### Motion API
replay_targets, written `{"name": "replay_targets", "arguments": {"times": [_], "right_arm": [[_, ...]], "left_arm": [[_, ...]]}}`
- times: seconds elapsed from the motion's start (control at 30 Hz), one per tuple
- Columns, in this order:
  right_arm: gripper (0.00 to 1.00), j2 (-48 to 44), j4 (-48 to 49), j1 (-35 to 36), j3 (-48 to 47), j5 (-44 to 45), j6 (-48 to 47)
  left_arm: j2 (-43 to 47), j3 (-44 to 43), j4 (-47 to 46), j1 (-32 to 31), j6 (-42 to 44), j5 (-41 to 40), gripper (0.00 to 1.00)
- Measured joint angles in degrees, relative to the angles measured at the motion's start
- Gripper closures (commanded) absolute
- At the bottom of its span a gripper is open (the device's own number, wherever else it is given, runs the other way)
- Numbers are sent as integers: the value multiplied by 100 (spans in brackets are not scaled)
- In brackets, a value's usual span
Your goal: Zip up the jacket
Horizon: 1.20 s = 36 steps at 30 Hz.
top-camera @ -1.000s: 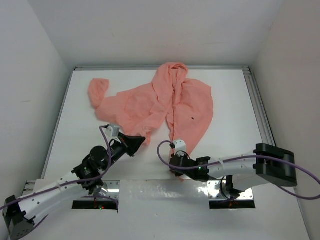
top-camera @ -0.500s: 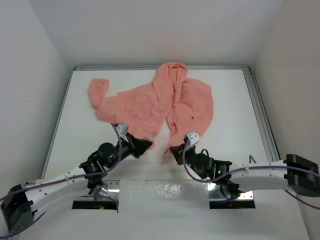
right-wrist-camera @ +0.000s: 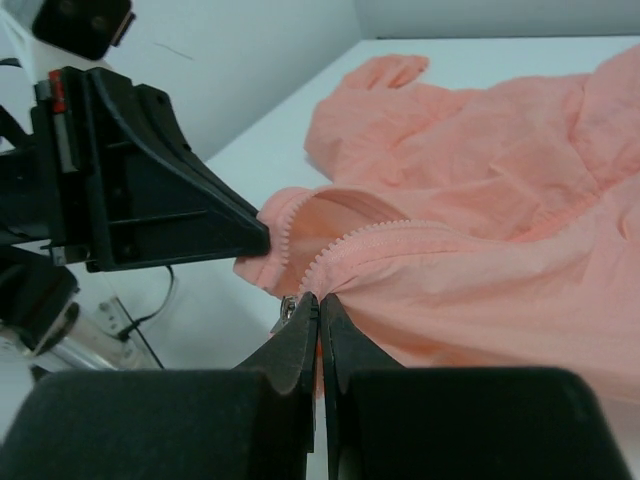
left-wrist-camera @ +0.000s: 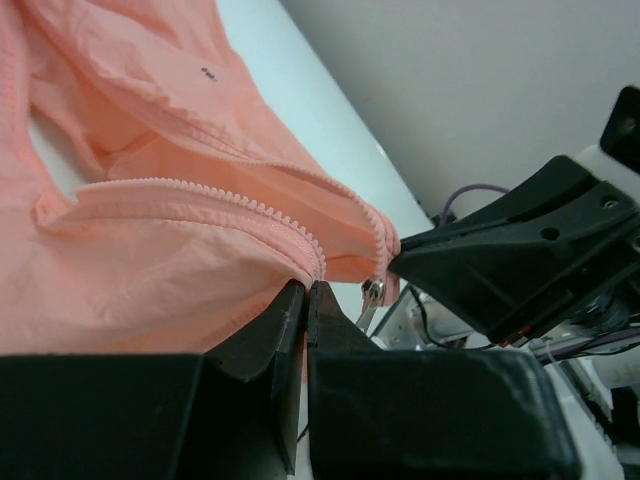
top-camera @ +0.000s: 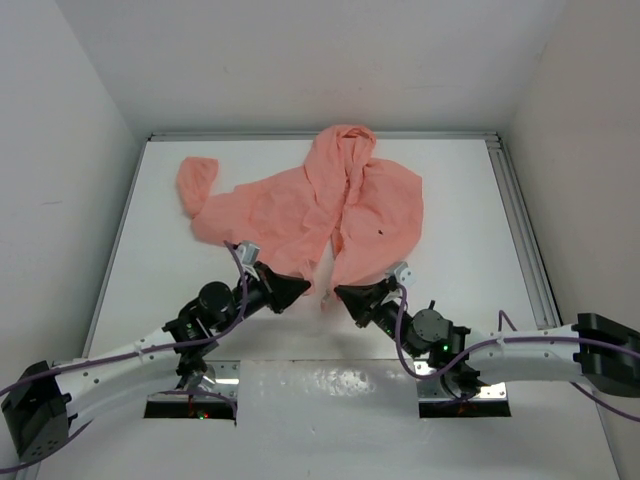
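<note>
The salmon-pink jacket (top-camera: 300, 205) lies open on the white table, hood at the back, with a tiny dark mark (top-camera: 379, 233) on its right panel. My left gripper (top-camera: 303, 290) is shut on the bottom of the left zipper edge (left-wrist-camera: 200, 195), jaws pressed together (left-wrist-camera: 308, 292). My right gripper (top-camera: 340, 293) is shut on the bottom of the right zipper edge (right-wrist-camera: 420, 235), jaws closed (right-wrist-camera: 320, 300). The metal zipper slider (left-wrist-camera: 371, 294) hangs at that end, and it also shows in the right wrist view (right-wrist-camera: 288, 309). The two grippers face each other a few centimetres apart.
A sleeve (top-camera: 195, 185) stretches to the back left and the hood (top-camera: 340, 145) touches the back wall. White walls enclose the table (top-camera: 470, 200) on three sides. A metal rail (top-camera: 520, 215) runs along the right edge.
The right gripper has swung from the hem near the front edge up and left, the left gripper has moved right. The two lower panel ends have drawn together.
</note>
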<state>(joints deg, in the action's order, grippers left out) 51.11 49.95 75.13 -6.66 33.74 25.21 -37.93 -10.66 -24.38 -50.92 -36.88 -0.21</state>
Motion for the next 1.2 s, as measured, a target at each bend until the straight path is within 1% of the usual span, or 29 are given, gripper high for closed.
{"name": "replay_targets", "arguments": {"times": [0.3, 0.6, 1.2], "right_arm": [[100, 24, 573, 0, 0, -317, 11], [100, 149, 852, 0, 0, -437, 28], [100, 155, 1010, 0, 0, -439, 55]], "left_arm": [[7, -4, -649, 0, -282, 0, 100], [33, 177, -1325, 0, -476, 66, 100], [-162, 286, -1746, 0, -542, 343, 100]]}}
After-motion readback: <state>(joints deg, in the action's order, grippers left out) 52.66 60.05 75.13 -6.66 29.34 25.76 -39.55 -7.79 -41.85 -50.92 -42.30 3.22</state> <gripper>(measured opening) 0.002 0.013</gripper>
